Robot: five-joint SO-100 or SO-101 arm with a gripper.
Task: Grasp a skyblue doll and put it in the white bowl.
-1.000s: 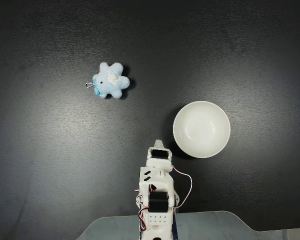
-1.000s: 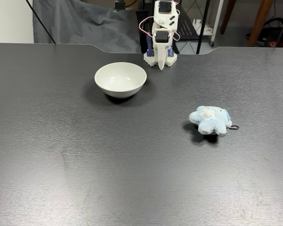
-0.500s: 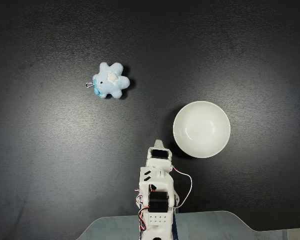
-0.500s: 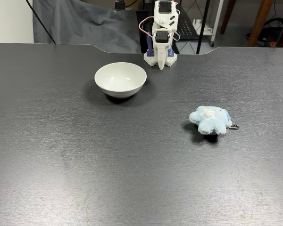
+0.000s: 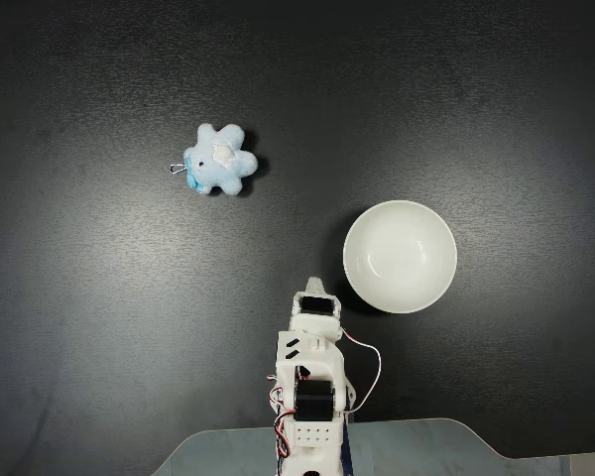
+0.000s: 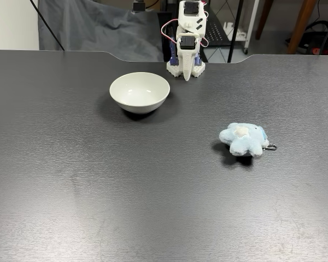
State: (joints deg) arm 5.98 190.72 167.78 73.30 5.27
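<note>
I am sitting at the very start of the job: the skyblue doll [image 5: 219, 159] is lying untouched on the dark worktop [image 5: 89, 327], well apart from the arm [image 5: 312, 387] and from the white bowl [image 5: 400, 256], which is standing empty just beside the arm's base. In the front-facing fixed view the doll [image 6: 243, 139] is resting to the right and nearer the camera, its small metal clip [image 6: 270, 147] pointing right, while the bowl [image 6: 139, 91] is sitting to the left of the arm [image 6: 187, 41].

The arm is folded back over its base, with the pincer [image 6: 186, 73] pointing down at the worktop close to the mount. Its jaws appear pressed together with nothing between them.

By my reading, the reach has not begun. Next, I am expecting to unfold the arm, swing it toward the doll, spread the jaws wide enough for the soft body and come down over it.
</note>
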